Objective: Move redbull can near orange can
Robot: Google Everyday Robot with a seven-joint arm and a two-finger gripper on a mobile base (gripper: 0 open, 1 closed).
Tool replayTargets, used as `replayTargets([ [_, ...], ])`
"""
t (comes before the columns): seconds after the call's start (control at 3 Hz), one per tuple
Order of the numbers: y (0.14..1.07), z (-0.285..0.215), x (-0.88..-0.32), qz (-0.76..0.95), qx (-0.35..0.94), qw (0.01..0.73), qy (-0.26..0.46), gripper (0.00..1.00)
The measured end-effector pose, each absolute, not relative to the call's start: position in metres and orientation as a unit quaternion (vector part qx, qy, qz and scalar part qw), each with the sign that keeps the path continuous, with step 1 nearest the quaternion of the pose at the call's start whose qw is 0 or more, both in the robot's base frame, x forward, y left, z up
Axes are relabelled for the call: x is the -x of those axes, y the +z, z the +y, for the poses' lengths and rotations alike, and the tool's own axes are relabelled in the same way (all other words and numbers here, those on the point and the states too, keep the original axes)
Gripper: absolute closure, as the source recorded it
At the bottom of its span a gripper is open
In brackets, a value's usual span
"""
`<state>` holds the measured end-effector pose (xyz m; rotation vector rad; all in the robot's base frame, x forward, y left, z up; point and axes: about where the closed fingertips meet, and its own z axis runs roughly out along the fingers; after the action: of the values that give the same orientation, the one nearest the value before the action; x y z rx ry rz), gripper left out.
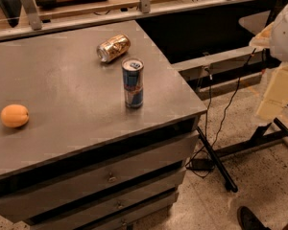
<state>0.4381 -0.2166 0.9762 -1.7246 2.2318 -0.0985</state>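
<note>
Grey table (pixel 62 85): one redbull can (pixel 133 83), one orange can (pixel 114 48); pincer (pixel 274 92) perhaps rightward, state unclear.

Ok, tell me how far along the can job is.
Looks about done: the redbull can stands upright on the table just in front of the orange can, which lies on its side, a small gap between. Nothing under way: the hand is off to the table's right. Likely nothing left.

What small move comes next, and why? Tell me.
Probably swing the arm in toward the redbull can: it stands upright and ungrasped, just in front of the orange can lying on its side. The gripper is in view at right.
</note>
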Motion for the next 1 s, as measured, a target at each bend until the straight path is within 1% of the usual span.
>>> replayTargets([
  [0.33,0.976,-0.217,-0.438,0.781,0.603,0.159,-0.035,0.0],
  [0.67,0.967,-0.208,-0.439,0.788,0.577,0.215,0.015,0.0],
  [1.0,0.949,-0.197,-0.444,0.78,0.552,0.286,0.072,0.0],
])
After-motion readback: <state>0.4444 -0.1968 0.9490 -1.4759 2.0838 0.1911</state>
